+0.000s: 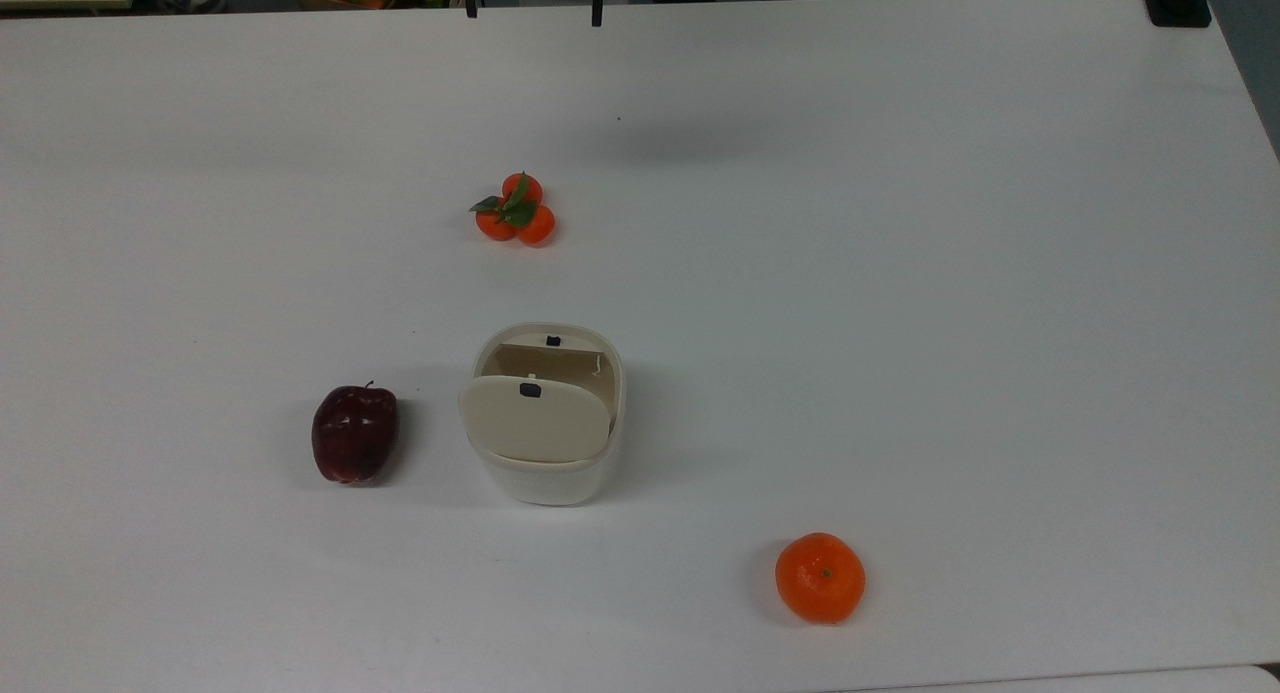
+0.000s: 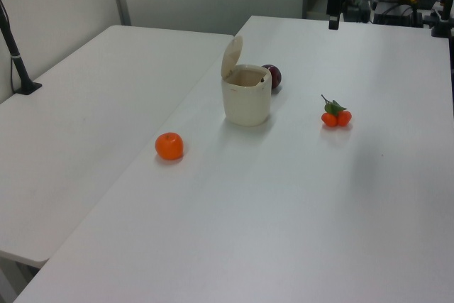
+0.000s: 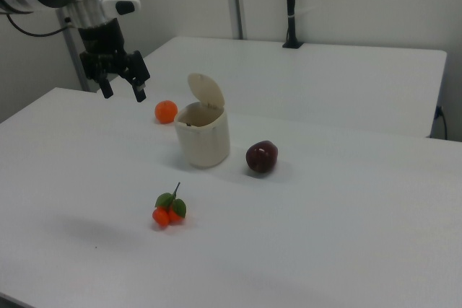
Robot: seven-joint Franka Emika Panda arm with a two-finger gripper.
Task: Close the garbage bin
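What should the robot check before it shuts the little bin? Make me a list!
1. Lid standing up, open: ok, ready to push down.
2. Garbage bin upright on the table: ok.
3. Gripper fingers apart, holding nothing: ok.
4. Gripper high above the table, away from the bin: ok.
5. Apple beside the bin, not touching: ok.
6. Nothing poking over the rim: ok; deeper inside, cannot tell.
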